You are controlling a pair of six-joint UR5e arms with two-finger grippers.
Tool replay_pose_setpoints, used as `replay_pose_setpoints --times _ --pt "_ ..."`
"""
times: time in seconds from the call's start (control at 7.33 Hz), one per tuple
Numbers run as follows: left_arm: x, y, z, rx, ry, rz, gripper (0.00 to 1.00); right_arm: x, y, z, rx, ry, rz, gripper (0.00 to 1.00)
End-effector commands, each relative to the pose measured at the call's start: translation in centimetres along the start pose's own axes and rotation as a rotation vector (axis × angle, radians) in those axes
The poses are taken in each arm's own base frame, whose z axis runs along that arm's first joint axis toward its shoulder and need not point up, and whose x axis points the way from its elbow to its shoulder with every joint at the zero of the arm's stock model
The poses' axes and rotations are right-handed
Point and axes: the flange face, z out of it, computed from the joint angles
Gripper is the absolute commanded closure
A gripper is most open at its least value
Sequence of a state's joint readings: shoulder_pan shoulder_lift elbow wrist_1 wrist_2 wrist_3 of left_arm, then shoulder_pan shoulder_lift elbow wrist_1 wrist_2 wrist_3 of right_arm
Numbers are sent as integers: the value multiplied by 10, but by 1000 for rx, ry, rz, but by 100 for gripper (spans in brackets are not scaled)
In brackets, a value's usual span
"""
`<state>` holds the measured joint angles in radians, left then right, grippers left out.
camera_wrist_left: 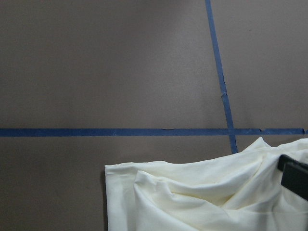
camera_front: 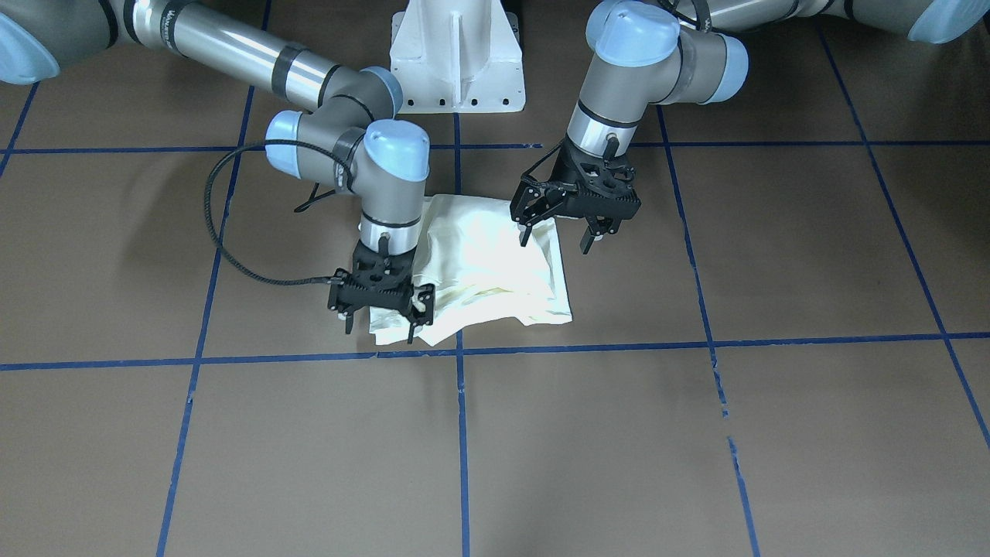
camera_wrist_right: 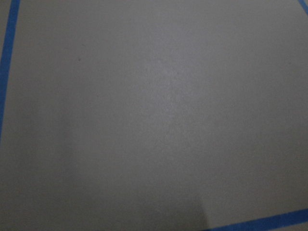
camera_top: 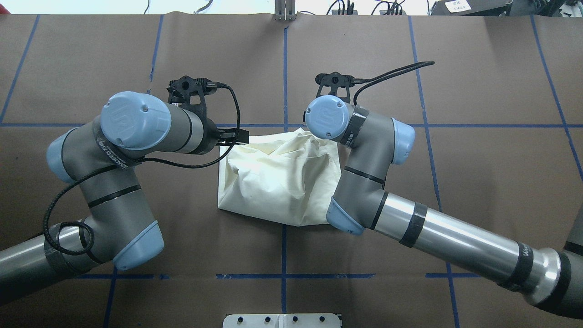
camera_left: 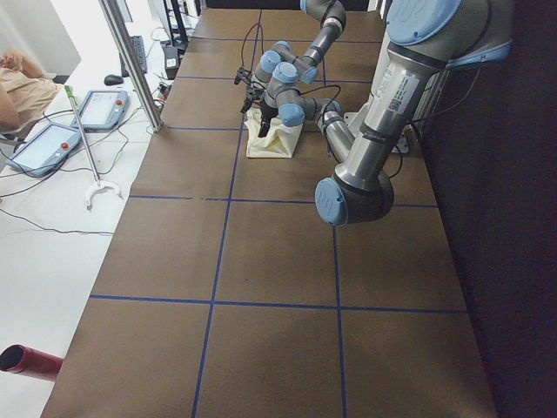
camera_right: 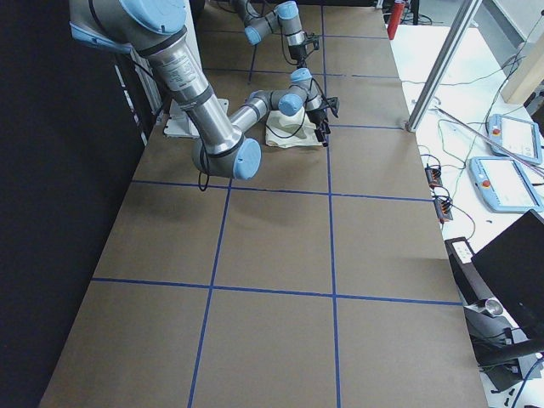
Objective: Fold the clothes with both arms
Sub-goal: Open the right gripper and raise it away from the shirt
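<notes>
Shirt (camera_front: 487,259) is lying bunched on the desk (camera_front: 696,433); left gripper (camera_front: 555,244) and right gripper (camera_front: 380,331) (both released) are hovering at its edges.

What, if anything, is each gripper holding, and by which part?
Nothing is held. The left gripper and the right gripper both have their fingers spread open over the edges of the shirt, gripping no cloth.

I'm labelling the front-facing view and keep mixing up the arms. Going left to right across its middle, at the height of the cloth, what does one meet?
black cable loop → right gripper, open → cream-white shirt → left gripper, open
</notes>
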<state>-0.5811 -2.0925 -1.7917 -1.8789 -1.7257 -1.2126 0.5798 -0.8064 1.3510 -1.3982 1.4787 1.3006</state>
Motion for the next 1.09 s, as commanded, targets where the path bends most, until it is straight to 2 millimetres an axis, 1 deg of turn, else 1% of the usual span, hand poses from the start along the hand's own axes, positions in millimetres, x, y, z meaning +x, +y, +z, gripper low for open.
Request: replay_pose_setpoints --times 0.0,0.14,0.27,0.55,0.68,0.82,0.96 --pt "-13 12 4 25 97 29 0 8 -38 -18 -113 -125 26 0" --pt "-40 24 4 61 204 61 0 9 -40 -19 -114 -126 26 0" --pt "-44 37 7 77 275 156 0 10 -41 -20 -112 -129 20 0" --pt "-46 48 14 113 320 359 0 13 -41 -20 -110 -130 16 0" --pt "-50 56 24 128 360 473 0 13 -41 -22 -109 -133 16 0" --pt "-66 65 35 129 409 527 0 14 -42 -21 -108 -131 17 0" --pt "-89 73 49 136 438 566 0 15 -41 -21 -110 -132 17 0"
